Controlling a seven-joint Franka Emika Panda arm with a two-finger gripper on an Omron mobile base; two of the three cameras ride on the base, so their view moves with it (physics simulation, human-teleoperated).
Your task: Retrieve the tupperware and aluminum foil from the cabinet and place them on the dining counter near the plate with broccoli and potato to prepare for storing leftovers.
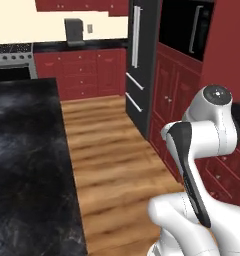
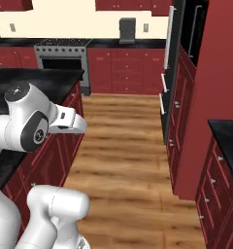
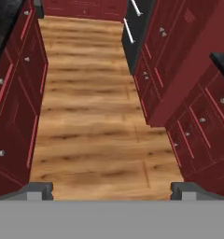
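My gripper is open, its two dark fingertips set wide apart with nothing between them, looking down the wooden aisle. The dining counter, a black marbled island top on a dark red base, runs along the left side of the aisle, and its bare top also shows in the right base view. The tupperware, the aluminum foil, and the plate with broccoli and potato are out of view. Red wall cabinets hang shut on the far wall; I cannot tell which one is the task's cabinet.
A wooden floor runs between the island and the right wall. There stand a black fridge, a wall oven and red drawer units under a narrow black counter. A stove stands at the far wall.
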